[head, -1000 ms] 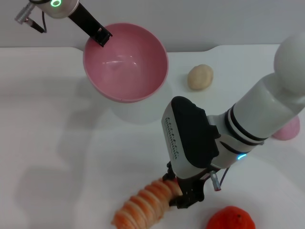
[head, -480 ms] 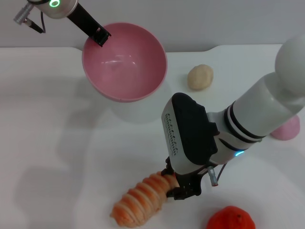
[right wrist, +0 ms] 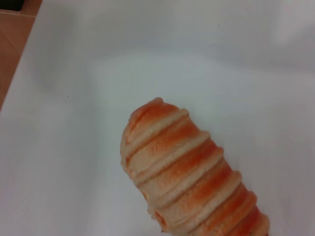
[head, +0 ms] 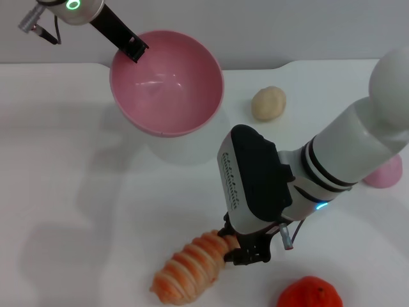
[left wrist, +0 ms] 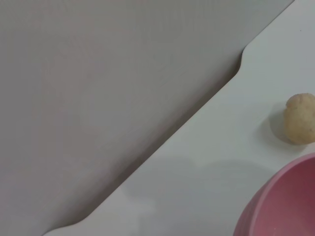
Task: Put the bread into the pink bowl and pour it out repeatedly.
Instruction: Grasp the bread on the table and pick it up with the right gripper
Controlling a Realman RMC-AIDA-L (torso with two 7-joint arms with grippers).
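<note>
The bread (head: 190, 270) is at the near edge of the white table (head: 70, 211), a bit left of the middle. It is long and striped orange and cream. It lies slanted: one end points near and to the left, the other end points far and to the right. The right gripper (head: 245, 251) is closing on that far right end. The near left end looks close to the table, but I cannot tell if it touches.

The pink bowl (head: 167, 83) is at the far left, well apart from the bread. It is tipped, and its open side faces us. The left gripper (head: 135, 48) pinches its far left rim.

A beige lump (head: 268, 103) sits to the right of the bowl. An orange fruit (head: 309, 294) sits near the right gripper. A small pink lump (head: 387, 173) peeks out at the right edge.
</note>
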